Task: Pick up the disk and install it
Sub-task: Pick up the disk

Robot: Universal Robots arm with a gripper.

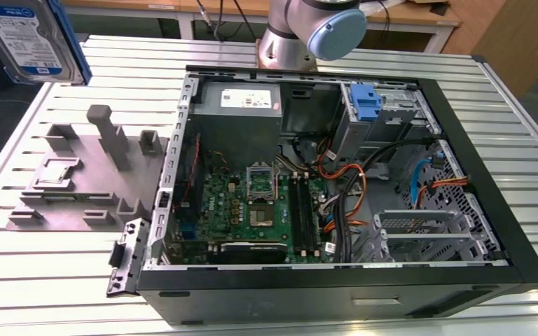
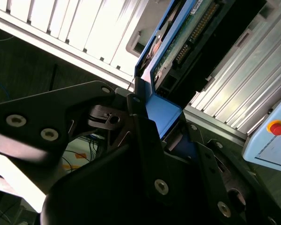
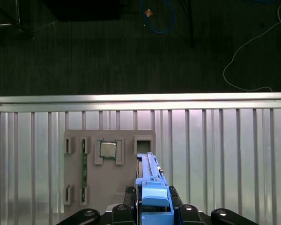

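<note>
**Exterior view:** the flat rectangular silver-grey disk [image 1: 28, 38] w/ white-and-blue label and blue plastic rails is seen held up clear of the slatted aluminium table [image 1: 64, 266], above its far corner at the exterior view's left, label side twd the camera. An open black computer case [image 1: 344, 294] is laid on the table's middle, w/ a green motherboard [image 1: 246, 206], a grey power supply box [image 1: 241, 105] and a blue plastic bracket [image 1: 367, 105] on the metal drive cage by the case's far edge. A grey moulded fixture plate [image 1: 73, 189] is set just beside the case, twd the table's edge at the exterior view's left. The arm's silver-and-blue base joint [image 1: 311, 31] is mounted at the table's far edge.

**Second wrist view:** the black gripper [image 2: 166, 118] is seen clenched on the disk [image 2: 187, 37]. The blue rail end is pinched btwn the black fingers [image 2: 143, 136], and the green circuit-board side is shown.

**First wrist view:** the disk [image 3: 154, 192] is seen edge-on, grasped in the gripper [image 3: 152, 208], over the fixture plate's [image 3: 107, 187] edge, near the table's [image 3: 215, 154] edge. A small square silver chip [image 3: 107, 150] is seated in a plate pocket. A dark floor [image 3: 84, 56] w/ cables lies beyond that edge.
</note>
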